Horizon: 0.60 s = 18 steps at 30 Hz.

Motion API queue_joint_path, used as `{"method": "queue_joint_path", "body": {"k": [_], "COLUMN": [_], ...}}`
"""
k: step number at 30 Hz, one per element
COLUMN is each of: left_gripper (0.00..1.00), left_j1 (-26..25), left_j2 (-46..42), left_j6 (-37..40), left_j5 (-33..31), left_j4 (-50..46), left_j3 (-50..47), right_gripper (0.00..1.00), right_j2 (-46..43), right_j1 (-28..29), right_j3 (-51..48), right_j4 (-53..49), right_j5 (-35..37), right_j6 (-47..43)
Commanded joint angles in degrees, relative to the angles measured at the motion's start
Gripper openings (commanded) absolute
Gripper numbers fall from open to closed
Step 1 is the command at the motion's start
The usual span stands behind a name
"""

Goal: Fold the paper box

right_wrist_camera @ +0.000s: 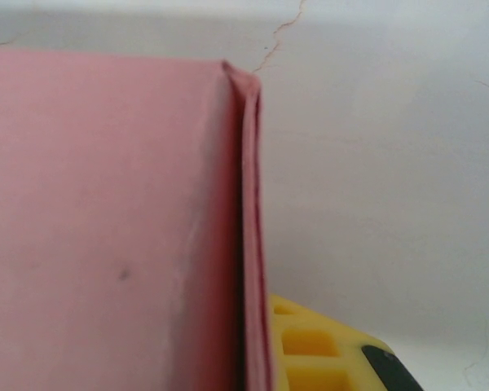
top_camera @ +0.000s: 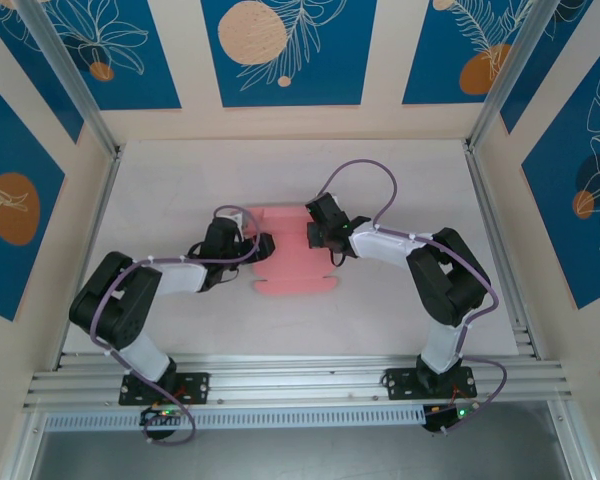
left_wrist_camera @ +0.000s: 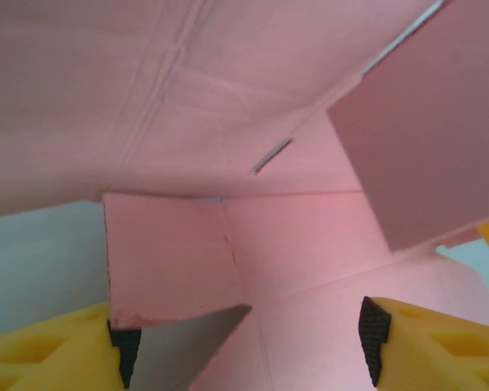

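TWO ARMS AT WORK ON A PINK CARD. At the bottom of the overhead frame we see the left arm (top_camera: 130, 300) and the right arm (top_camera: 450, 280) rise from a metal rail (top_camera: 300, 380) and bend inward toward the centre.

Just above centre they meet over the paper box (top_camera: 290, 272), a salmon-pink card sheet lying mostly flat on the white table (top_camera: 410, 180). Its scalloped edge points toward the bottom of the frame. The left gripper (top_camera: 261, 245) sits at the sheet's left edge. The right gripper (top_camera: 317, 235) sits on its upper right part.

From the left wrist we see the jaws standing apart, yellow fingers (left_wrist_camera: 41, 358) in the two lower corners and pink card spanning the gap. A flap stands up at lower left, its edge touching the black pad (left_wrist_camera: 124, 354) on that side. A second flap tilts across the upper right of the frame. Creases and a narrow slit mark the panel above.

From the right wrist we see a raised pink wall in the left half of the frame. Its doubled edge runs down the middle to a yellow finger (right_wrist_camera: 310, 350) at bottom right, and the jaws are closed tight on that fold. Bare table lies beyond it.

Farthest off, along the top of the overhead frame, stand blue wall panels (top_camera: 285, 50) with pale leaves and orange circles.
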Motion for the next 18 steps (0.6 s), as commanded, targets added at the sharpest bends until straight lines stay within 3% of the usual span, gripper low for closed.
{"method": "queue_joint_path", "body": {"k": [1,9,18], "left_gripper": [0.68,0.59,0.47], "left_j1": [-0.1,-0.3,-1.2], "left_j2": [-0.1,1.2,6.4], "left_j6": [2.0,5.5,4.1], "left_j5": [-0.4,2.0,6.7], "left_j4": [5.4,9.3,14.4], "left_j3": [0.5,1.5,2.3], "right_gripper": [0.03,0.03,0.03], "right_j2": [-0.3,0.0,1.1], "right_j1": [0.6,1.2,1.7], "right_j3": [0.7,1.2,1.6], "right_j4": [0.3,0.3,0.3], "right_j5": [-0.5,-0.9,-2.3], "right_j6": [1.5,1.4,2.3]}}
